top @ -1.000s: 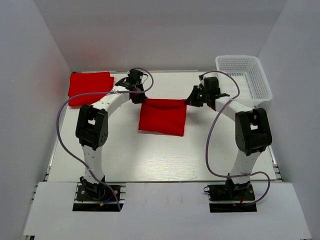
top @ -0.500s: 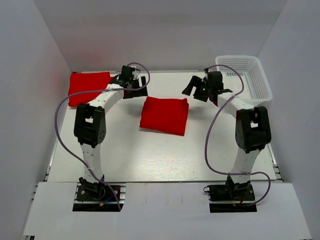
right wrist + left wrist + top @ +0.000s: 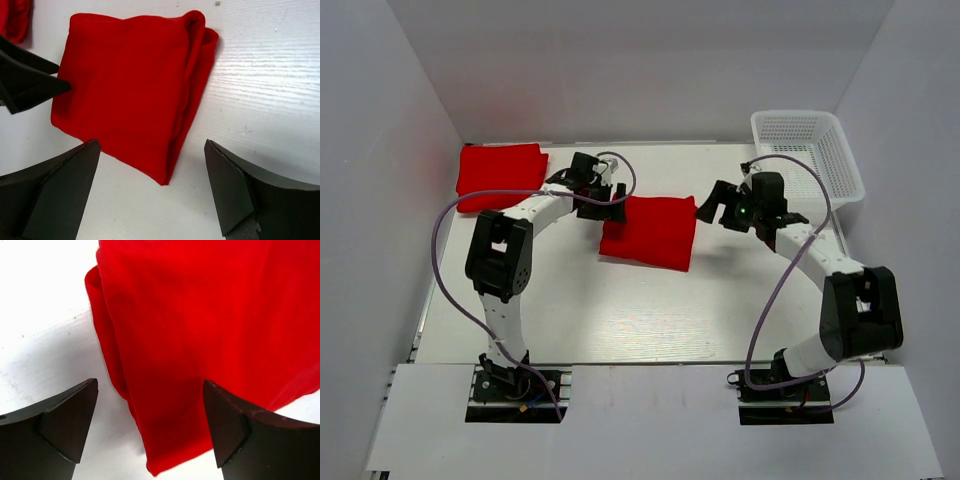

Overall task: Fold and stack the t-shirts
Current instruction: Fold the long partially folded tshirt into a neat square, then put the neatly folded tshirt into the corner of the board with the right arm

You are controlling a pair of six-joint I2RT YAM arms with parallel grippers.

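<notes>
White table (image 3: 620, 310), white walls. Both jaws are wide apart and hold nothing. Left gripper (image 3: 150, 384) straddles the left edge of the folded shirt (image 3: 650, 232), right gripper (image 3: 152, 145) hangs above and to the right of its right edge; contact unclear. Second shirt (image 3: 500, 175) lies far-left, well apart. Vs 0.5 s ago: left gripper closed in on the shirt, right gripper rose, shirt unmoved.

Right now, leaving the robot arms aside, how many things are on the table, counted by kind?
Red t-shirts: 2, the folded one at the centre and the one at the far left
White mesh basket: 1, at the far right
Total: 3
</notes>
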